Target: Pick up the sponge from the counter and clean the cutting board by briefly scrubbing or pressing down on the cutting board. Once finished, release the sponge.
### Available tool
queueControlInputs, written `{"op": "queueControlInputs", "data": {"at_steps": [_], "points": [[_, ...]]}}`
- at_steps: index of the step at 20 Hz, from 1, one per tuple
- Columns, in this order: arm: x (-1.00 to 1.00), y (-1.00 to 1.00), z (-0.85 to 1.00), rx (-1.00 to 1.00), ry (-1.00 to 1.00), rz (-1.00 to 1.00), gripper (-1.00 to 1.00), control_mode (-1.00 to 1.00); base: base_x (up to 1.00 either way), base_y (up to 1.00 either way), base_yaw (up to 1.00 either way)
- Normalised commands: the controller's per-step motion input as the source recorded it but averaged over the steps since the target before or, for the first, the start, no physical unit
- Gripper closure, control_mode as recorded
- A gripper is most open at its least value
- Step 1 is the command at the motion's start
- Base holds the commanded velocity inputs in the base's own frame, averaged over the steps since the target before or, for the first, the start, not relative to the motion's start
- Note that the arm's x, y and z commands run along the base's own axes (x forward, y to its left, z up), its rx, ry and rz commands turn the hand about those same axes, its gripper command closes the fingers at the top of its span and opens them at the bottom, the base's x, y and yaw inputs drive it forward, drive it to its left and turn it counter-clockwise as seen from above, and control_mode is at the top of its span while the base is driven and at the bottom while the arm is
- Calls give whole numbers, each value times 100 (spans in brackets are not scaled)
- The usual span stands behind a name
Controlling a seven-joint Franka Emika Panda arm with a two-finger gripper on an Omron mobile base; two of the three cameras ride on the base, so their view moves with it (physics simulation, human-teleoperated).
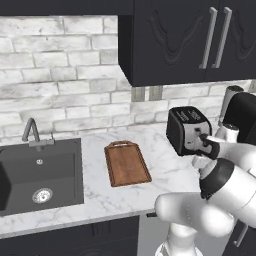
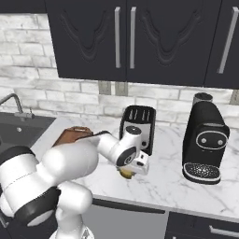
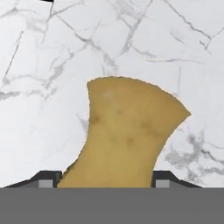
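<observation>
The counter [image 1: 165,182] looks like polished white marble with grey veins. The board [image 1: 127,163] is matt reddish wood with visible grain. The sponge [image 3: 124,131] looks soft, matt and faintly mottled. The toaster [image 2: 137,127] is glossy black; the sink [image 1: 30,170] matt dark.

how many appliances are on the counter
2: a toaster beside the cutting board, and a black coffee machine to its right. More may sit out of view.

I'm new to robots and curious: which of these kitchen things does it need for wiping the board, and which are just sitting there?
Needed:
- sponge, between the gripper fingers
- cutting board
- counter

Just there:
- toaster
- coffee machine
- sink
- faucet
</observation>
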Motion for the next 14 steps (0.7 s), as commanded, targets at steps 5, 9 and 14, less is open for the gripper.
{"op": "queueControlInputs", "data": {"at_steps": [5, 9, 14], "points": [[12, 86, 30, -4, 15, 37, 100, -100, 0, 0, 0], [29, 93, 20, -1, 12, 41, 100, -100, 0, 0, 0], [41, 84, 17, 0, 8, 43, 100, -100, 0, 0, 0]]}}
